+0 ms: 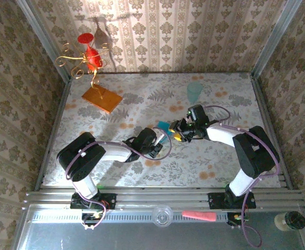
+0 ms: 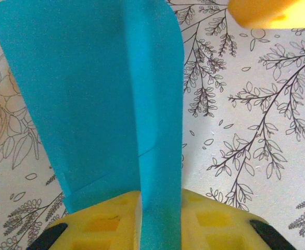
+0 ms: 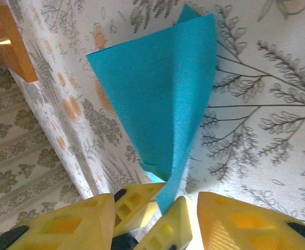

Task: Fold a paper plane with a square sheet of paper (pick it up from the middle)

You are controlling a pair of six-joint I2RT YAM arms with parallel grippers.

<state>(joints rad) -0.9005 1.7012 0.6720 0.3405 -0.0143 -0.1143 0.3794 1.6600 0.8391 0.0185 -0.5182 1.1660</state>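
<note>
Both arms reach inward and meet at the centre of the top view, left gripper (image 1: 162, 140) and right gripper (image 1: 177, 135) tip to tip. The left's jaws are part open around the folded paper (image 2: 100, 94). The right's jaws stand apart, straddling the left's fingertips (image 3: 142, 200).

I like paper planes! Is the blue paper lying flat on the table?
No, the blue paper is folded over and between the left tool's part-open jaws.

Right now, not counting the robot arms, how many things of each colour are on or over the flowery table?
Teal-blue: 1, the folded paper sheet
Orange: 1, the slab
Pale mint: 1, the cup
Red: 1, the ornament on a gold wire stand
Total: 4
</note>
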